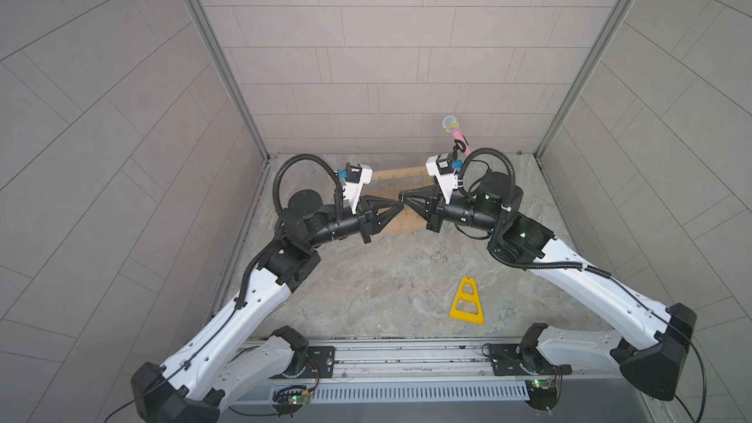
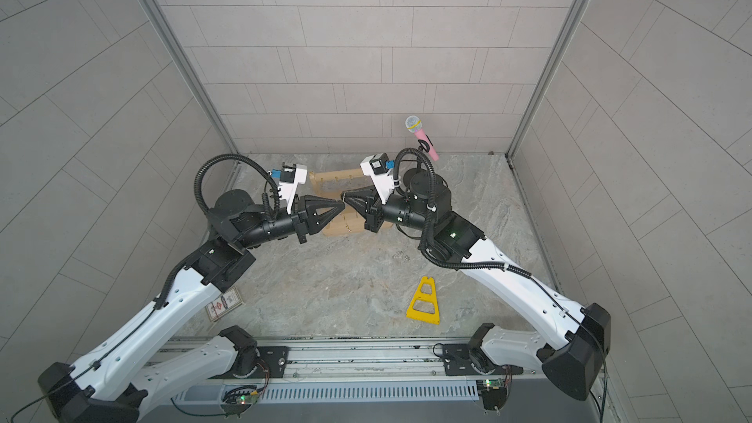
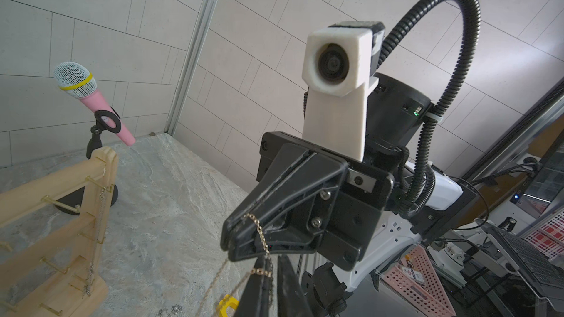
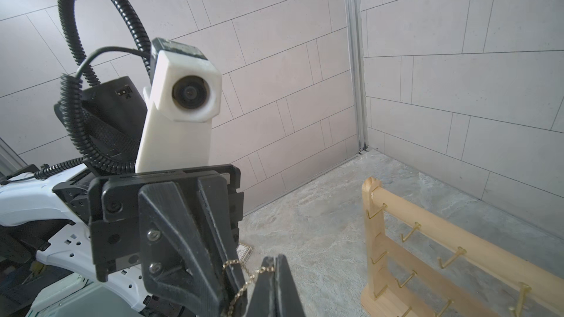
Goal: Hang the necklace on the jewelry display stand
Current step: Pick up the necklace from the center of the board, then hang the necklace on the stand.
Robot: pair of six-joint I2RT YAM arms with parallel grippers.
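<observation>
The left pincer and the right pincer are seen tip to tip in both top views, just above the base of the jewelry display stand. The stand is set upright toward the back of the worktop and is largely hidden by the two wrists.

The necklace, a fine gold chain, is carried in the air between the two tips, clear of the hooks.

The right pincer is clenched on the chain: links are seen coming out of its closed jaws and hanging down. On the left pincer the chain is looped over the tip. A thin slit is seen between its jaws, so whether the chain is clamped there cannot be told.

A thin silvery chain is seen hanging at the stand's end post. A pink microphone is stood behind the right arm. A yellow triangular frame is laid flat near the front.
</observation>
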